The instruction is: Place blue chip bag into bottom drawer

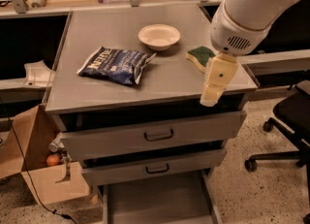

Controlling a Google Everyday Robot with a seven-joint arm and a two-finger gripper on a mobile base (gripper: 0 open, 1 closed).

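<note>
The blue chip bag [116, 64] lies flat on the grey cabinet top [145, 87], left of centre, with its white lettering facing up. The bottom drawer [155, 201] stands pulled out at floor level as a shallow grey tray with nothing in it. My gripper [211, 97] hangs from the white arm [252, 9] over the cabinet's front right corner, pointing down and left. It is well to the right of the bag and touches nothing I can see.
A cream bowl [159, 36] and a green-and-yellow sponge [199, 56] sit on the cabinet top, the sponge partly behind my arm. Two upper drawers [150, 136] stick out slightly. A cardboard box [34, 169] stands at the left, an office chair [286, 121] at the right.
</note>
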